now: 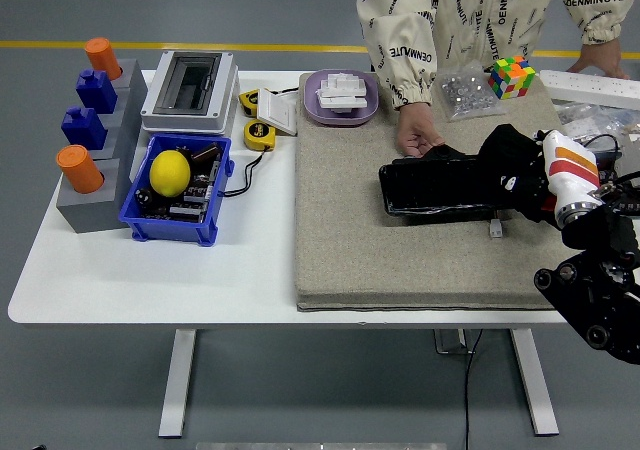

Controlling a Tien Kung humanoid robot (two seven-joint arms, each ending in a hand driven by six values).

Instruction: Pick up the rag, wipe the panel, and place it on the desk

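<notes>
White table (pixel 150 280) and grey mat (pixel 400 260) are filling most of the view, and we are reaching in from the right. Our right hand (pixel 520 175) is pressing a dark rag (pixel 500 155) onto the right end of the black panel (pixel 440 185); the fingers are looking closed around the rag, though dark cloth on dark hand is making the exact grip hard to read. Our left hand is not showing. We are judging the pickup done and the wiping underway, with most of the panel to the hand's left possibly unwiped and the put-down on the desk remaining. Nearer than our hand, bare mat is offering open room out to its front edge. Beyond the hand, a person's hand (pixel 415 135) is steadying the panel's far edge, so we are minding it when sweeping leftward. Farther off, a colour cube (pixel 511 76) is sitting near the mat's far edge.
</notes>
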